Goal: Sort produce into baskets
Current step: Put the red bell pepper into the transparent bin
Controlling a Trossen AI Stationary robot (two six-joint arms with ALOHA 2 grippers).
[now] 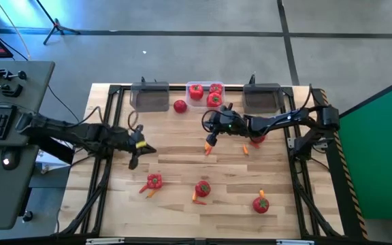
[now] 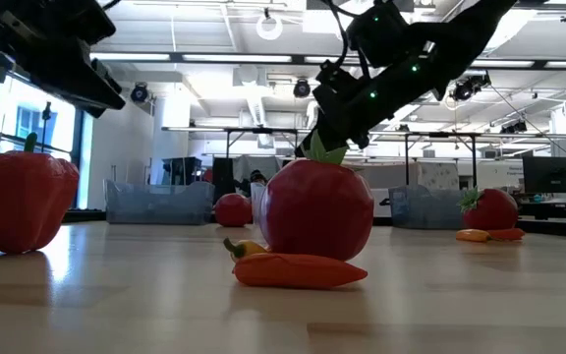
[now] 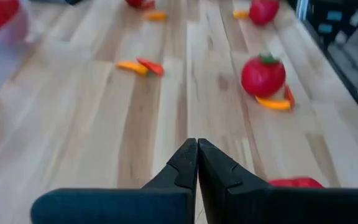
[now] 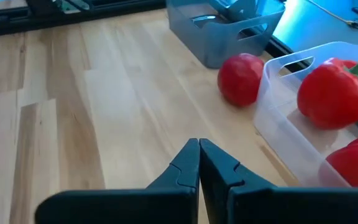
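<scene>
Right gripper (image 1: 209, 144) closed, empty, reaching low near the clear bin (image 1: 205, 86), left gripper (image 1: 133, 158) closed, empty, wooden table (image 1: 182, 156), open workshop beyond.

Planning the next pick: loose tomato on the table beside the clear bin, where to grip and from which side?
Grip the tomato across its round body, coming straight down. It sits right up against the clear bin, leaving finger room only on the grey bin side. Right gripper, now shut, looks nearer.

No readable text, label, brand, number or sign anywhere: none on the bins, none on the produce, none on the table, none in the room behind.
</scene>
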